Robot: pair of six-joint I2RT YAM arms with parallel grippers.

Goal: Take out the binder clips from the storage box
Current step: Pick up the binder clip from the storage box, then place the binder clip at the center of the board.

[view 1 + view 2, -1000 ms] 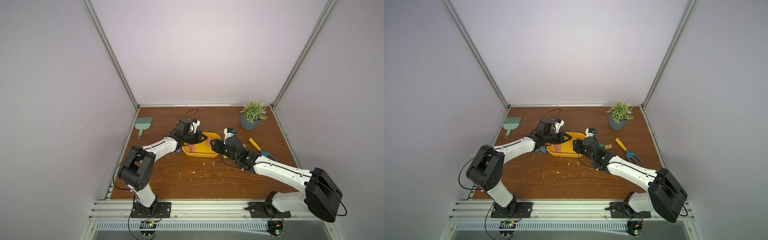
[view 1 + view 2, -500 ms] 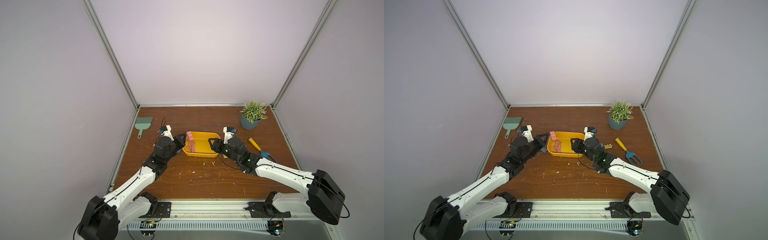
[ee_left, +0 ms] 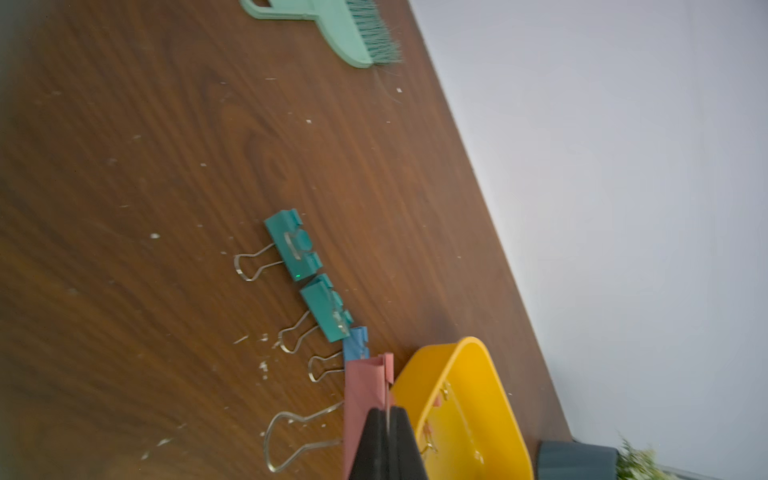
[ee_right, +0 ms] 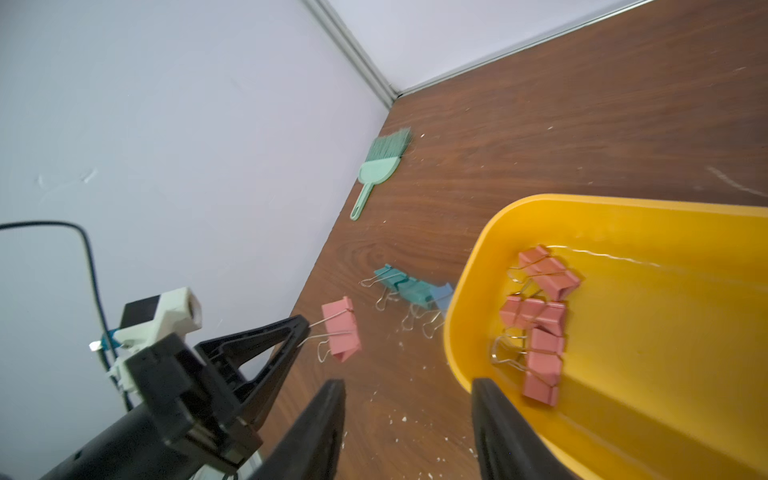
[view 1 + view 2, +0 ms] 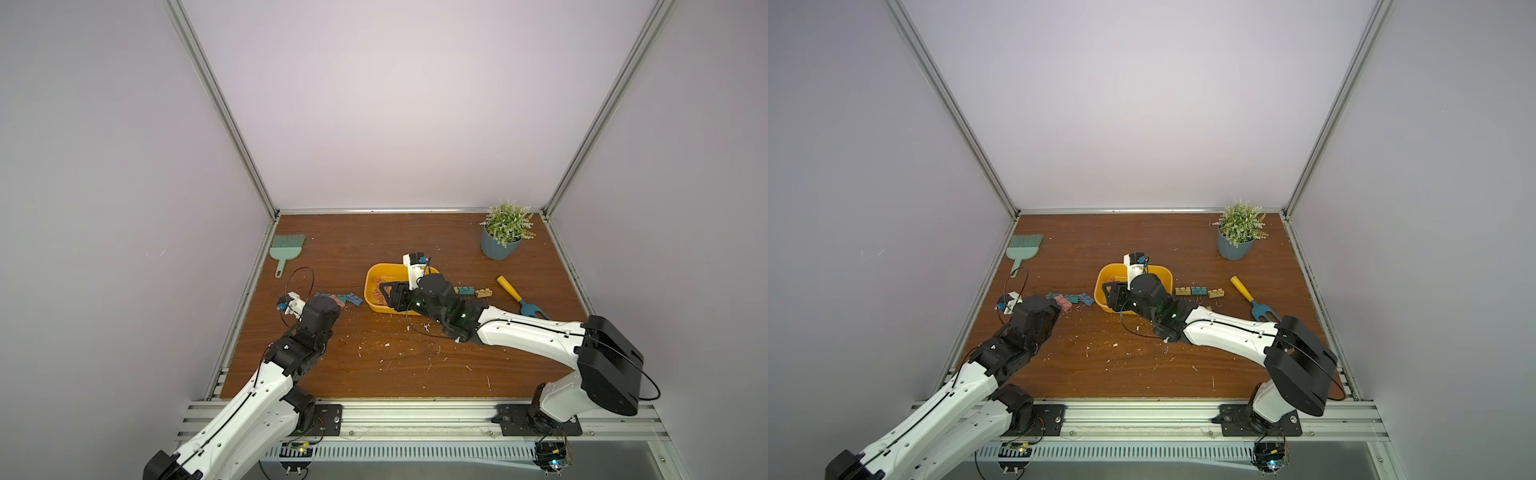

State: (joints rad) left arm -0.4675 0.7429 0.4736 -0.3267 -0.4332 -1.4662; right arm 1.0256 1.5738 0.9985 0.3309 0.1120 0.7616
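My left gripper [image 4: 306, 325] is pinched tight on one wire handle of a pink clip [image 4: 343, 328]. The clip hangs off its tips just outside the storage box [image 4: 582, 203]. I cannot tell whether it touches the table [image 5: 374, 365].

My right gripper [image 4: 409, 399] has its jaws standing apart with nothing clamped. In its wrist view one finger is over bare wood and the other is in front of the box's wall, so the pair straddles a rounded corner.

Inside the yellow box, a cluster of pink clips [image 4: 540, 316] lies bunched against the wall at that end, with their wire loops overlapping.

Just beside the box on my left-arm side, teal and blue clips [image 3: 295, 245] lie in a short row on the table, and the held clip is at the near end of that row. On the opposite side of the box, three more clips [image 5: 1198, 291], coloured yellow, teal and yellow, sit in a line.

Further out are a yellow-handled garden fork [image 5: 521, 301] and a green brush [image 5: 286, 249] near the left wall. A blue-grey pot [image 5: 500, 249] holding a small green plant [image 5: 509, 220] stands in the far right corner.
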